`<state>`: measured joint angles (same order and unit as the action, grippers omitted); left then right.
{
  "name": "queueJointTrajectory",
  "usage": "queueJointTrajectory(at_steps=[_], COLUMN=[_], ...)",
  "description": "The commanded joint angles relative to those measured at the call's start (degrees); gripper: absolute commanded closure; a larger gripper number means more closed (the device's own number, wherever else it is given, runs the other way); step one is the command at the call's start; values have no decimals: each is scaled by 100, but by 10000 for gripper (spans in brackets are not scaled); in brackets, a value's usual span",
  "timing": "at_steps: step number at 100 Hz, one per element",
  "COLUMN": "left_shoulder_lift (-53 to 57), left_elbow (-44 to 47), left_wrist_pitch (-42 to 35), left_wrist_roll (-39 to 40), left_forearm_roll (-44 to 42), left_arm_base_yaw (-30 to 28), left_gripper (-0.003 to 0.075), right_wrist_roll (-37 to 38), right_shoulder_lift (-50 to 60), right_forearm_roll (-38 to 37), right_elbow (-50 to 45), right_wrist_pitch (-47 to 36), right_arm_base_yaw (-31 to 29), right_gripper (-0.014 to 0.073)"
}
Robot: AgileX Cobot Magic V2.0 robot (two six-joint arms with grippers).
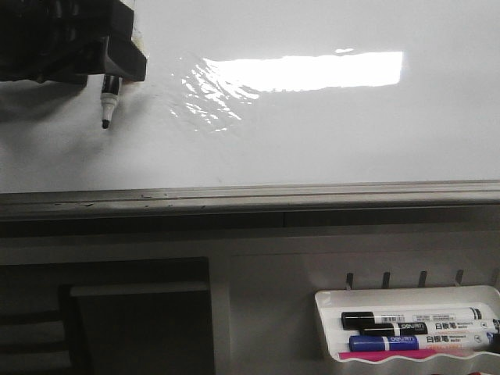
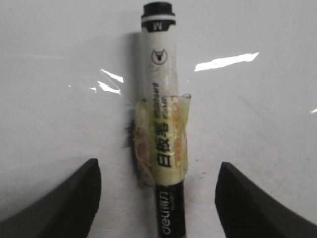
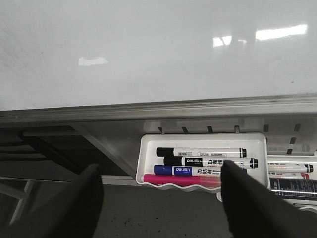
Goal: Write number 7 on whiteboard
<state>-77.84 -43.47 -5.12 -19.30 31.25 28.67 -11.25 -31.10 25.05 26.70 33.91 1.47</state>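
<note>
Left gripper (image 1: 117,58) open around taped marker (image 1: 108,100), tip near whiteboard (image 1: 312,148). Board looks stiff, slick; needs light pressure. Right gripper (image 3: 161,198) wide, empty.

Left gripper (image 1: 109,58) at board (image 1: 312,148) far-left corner, marker (image 1: 108,100) jutting from it, tip toward front, close to board surface. Glare patch right of marker, mid-board. Edge strip (image 1: 250,195) along board's near side. Tray (image 1: 406,332) below strip, front right, on hooks. Four markers (image 1: 418,332) lying in tray, stacked front to back, pink one nearest.
</note>
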Motion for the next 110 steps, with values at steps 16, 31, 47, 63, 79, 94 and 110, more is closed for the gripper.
queueJointTrajectory(at_steps=[16,31,47,63,79,94,110], left_shoulder_lift=[-19,79,517,1150,1514,1518,1432], left_elbow=[-163,-163,-163,-163,-163,-163,-163], left_wrist_pitch=[-274,-3,301,957,1764,2087,2068], left_wrist_roll=[-10,-10,-10,-10,-10,-10,-10], left_forearm_roll=[-120,-366,-837,-1762,-2407,-2834,-3155], left_arm_base_yaw=[-8,-8,18,322,1023,1875,2620], left_gripper=[543,741,741,741,741,741,741], right_wrist_roll=[-68,-68,-107,-1004,-2043,-2684,-2916], right_shoulder_lift=[-67,-67,-67,-253,-836,-1440,-2065], right_forearm_roll=[101,101,296,1215,2464,3433,3952], right_elbow=[214,214,247,587,1161,1692,2128], right_wrist_pitch=[-335,-298,-192,329,1160,1817,2416], right_arm_base_yaw=[-4,-4,-4,-4,-4,-4,-4], right_gripper=[146,146,146,146,146,146,146])
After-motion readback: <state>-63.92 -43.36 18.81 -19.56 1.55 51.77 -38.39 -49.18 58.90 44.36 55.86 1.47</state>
